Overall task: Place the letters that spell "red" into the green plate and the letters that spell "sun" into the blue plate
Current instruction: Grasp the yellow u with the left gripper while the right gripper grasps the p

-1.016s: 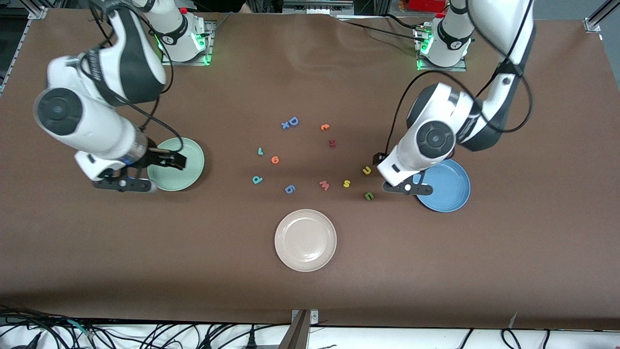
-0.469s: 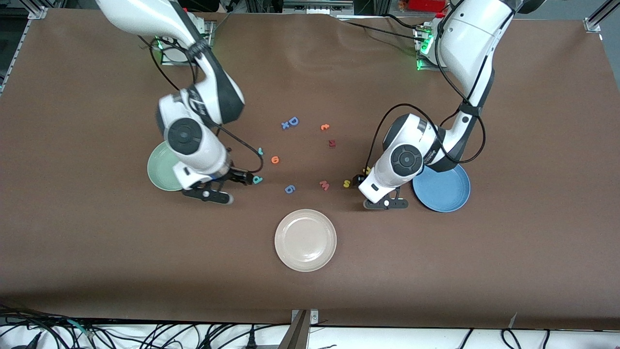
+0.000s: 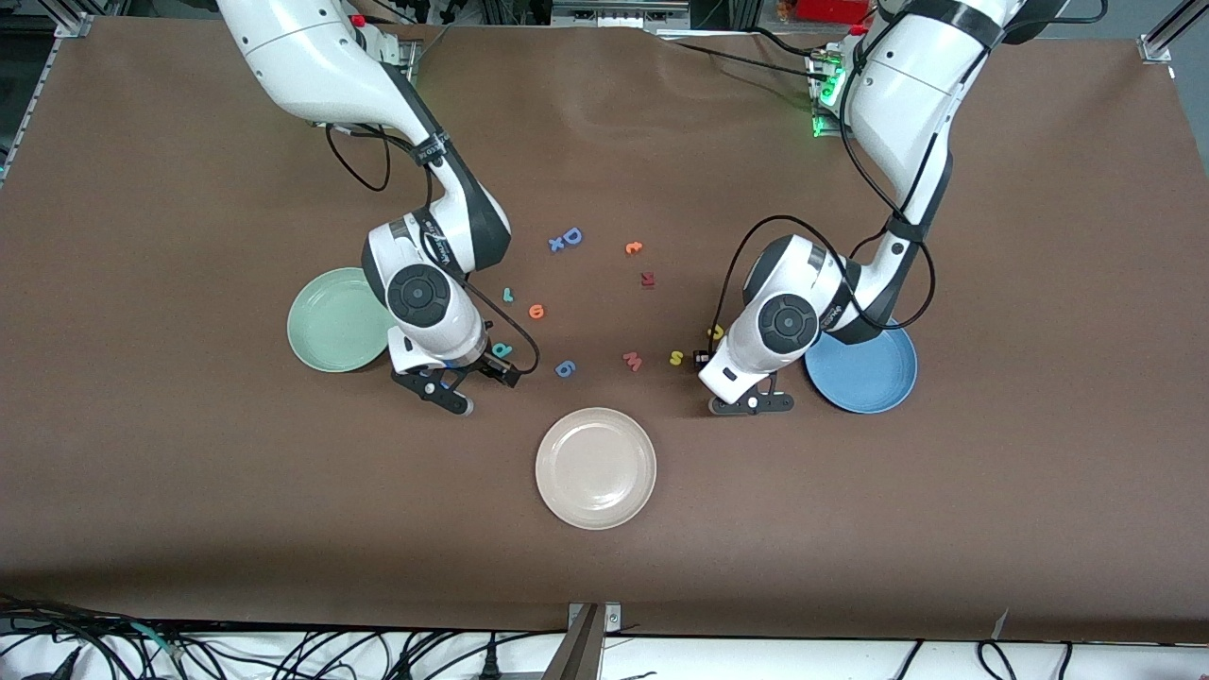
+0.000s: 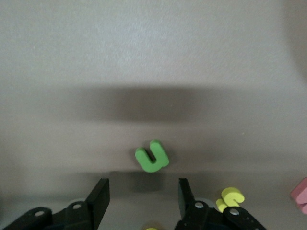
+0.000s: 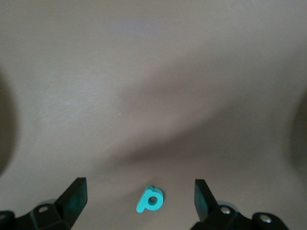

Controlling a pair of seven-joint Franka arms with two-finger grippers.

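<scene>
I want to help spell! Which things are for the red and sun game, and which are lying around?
Job: teal r, orange e, teal d, green plate; yellow s, yellow u, green n, blue plate; right gripper over the d, left gripper by the n.
Lying about: cream plate, blue D, blue x, blue 6, pink w, dark red letter, small orange letter.

3 plates: green [image 3: 331, 326], blue [image 3: 874, 373], cream [image 3: 595, 467]. 11 letters + a small x on the table. 2 arms.
</scene>
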